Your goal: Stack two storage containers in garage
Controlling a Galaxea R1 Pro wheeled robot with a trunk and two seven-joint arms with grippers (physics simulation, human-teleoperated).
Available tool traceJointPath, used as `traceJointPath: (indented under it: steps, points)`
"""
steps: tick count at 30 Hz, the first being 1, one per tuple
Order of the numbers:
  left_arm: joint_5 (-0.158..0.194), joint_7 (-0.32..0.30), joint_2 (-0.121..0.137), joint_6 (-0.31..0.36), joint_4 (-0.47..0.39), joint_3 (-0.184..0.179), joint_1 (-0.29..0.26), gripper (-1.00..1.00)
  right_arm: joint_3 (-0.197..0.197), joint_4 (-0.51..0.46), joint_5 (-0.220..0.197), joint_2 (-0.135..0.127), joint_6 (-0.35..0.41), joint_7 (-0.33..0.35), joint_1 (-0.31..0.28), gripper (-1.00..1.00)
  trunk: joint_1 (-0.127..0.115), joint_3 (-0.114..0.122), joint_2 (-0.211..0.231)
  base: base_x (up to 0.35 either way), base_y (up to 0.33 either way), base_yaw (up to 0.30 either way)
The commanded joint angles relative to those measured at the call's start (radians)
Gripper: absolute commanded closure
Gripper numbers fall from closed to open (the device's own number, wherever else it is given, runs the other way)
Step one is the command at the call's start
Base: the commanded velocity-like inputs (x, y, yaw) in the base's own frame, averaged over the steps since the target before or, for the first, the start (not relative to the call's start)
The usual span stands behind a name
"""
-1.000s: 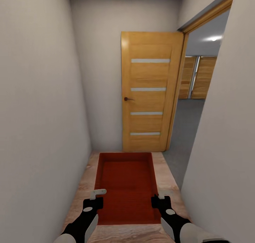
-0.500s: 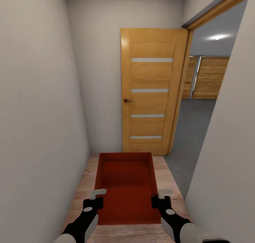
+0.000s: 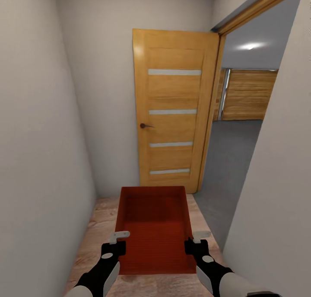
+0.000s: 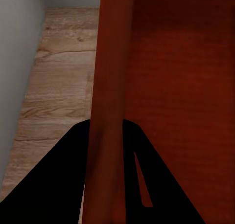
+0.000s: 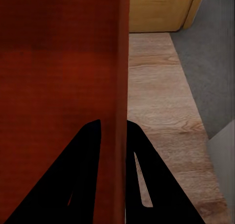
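Left end effector [image 3: 119, 241] clamped on the left wall of the storage container [image 3: 154, 228], fingers either side of the thin red wall as seen in the left wrist view [image 4: 108, 136]. Right end effector [image 3: 195, 241] likewise closed over the right wall, one finger inside and one outside [image 5: 117, 136]. Container carried level between both arms, low and centred in the head view, lidless, red-orange, empty inside, above the light wood plank floor [image 3: 99, 219].

Narrow corridor: plain white wall [image 3: 39, 137] close on the left, another white wall [image 3: 276, 193] close on the right. Straight ahead, an orange wooden door [image 3: 172, 111] with four pale horizontal strips and a dark handle [image 3: 144, 126], swung open against the end wall. Beside it, to the right, an open doorway onto grey concrete floor [image 3: 229, 158], with a wood-slat garage door [image 3: 248, 94] at the far side and a ceiling light [image 3: 250, 46] above. Right wall's edge partly across the doorway from here.
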Motion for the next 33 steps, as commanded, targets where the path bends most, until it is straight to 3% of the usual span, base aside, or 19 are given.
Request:
traceJointPath:
  steps: [1, 33]
  points:
    - [-0.016, 0.009, 0.012, 0.002, -0.045, 0.038, -0.001, 1.0, -0.019, 0.003, -0.002, 0.0, -0.003, -0.007, -0.001, 1.0, 0.001, -0.001, -0.001, 0.32, 0.17, -0.285]
    - [-0.016, 0.009, 0.011, 0.002, -0.045, 0.038, -0.001, 1.0, -0.019, 0.003, -0.002, 0.0, -0.003, -0.007, -0.001, 1.0, 0.001, -0.001, -0.001, 0.314, 0.186, -0.285]
